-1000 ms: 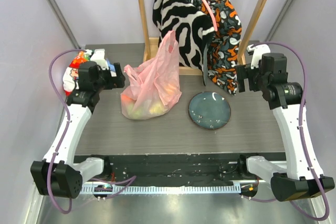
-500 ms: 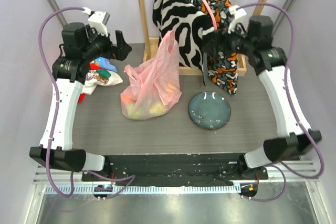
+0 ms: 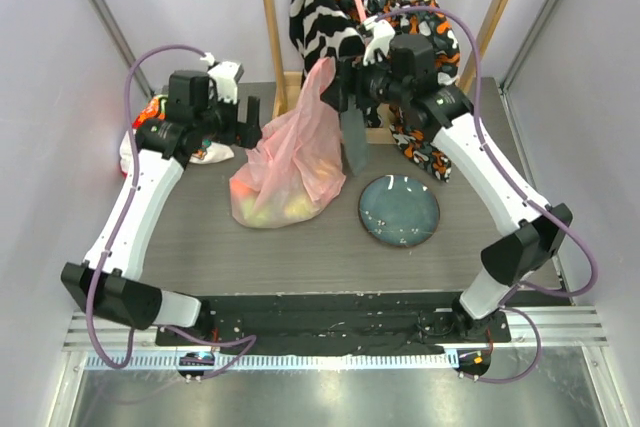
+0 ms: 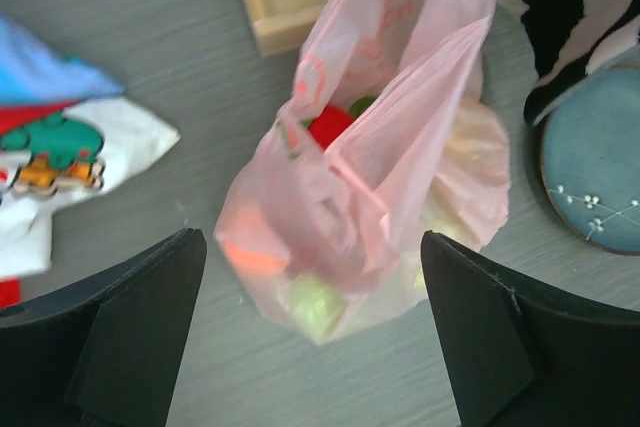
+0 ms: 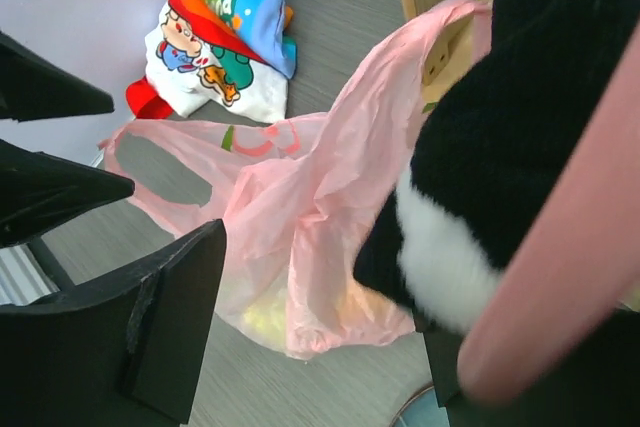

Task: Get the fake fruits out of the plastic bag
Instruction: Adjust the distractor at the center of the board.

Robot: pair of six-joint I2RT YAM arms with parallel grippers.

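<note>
The pink plastic bag (image 3: 290,162) stands at the middle of the table with one handle sticking up. Fake fruits show through its film: a red one (image 4: 328,125), an orange one (image 4: 245,252) and a green one (image 4: 315,302). My left gripper (image 3: 250,119) hovers at the bag's left side; in the left wrist view it (image 4: 315,337) is open, with the bag below between the fingers. My right gripper (image 3: 348,117) is by the bag's raised handle, up against the hanging zebra garment (image 5: 520,127). It (image 5: 320,337) is open and holds nothing, and the garment covers its right finger.
A blue plate (image 3: 399,209) lies right of the bag. A cartoon-printed white bag (image 5: 225,37) sits at the far left. A wooden rack (image 3: 268,37) at the back carries the zebra garment (image 3: 325,32) and an orange-patterned one (image 3: 425,147) on a cream hanger.
Both arms have swung inward from the table's sides to the pink bag. The left gripper left the printed bag; the right one came in under the hanging clothes.
</note>
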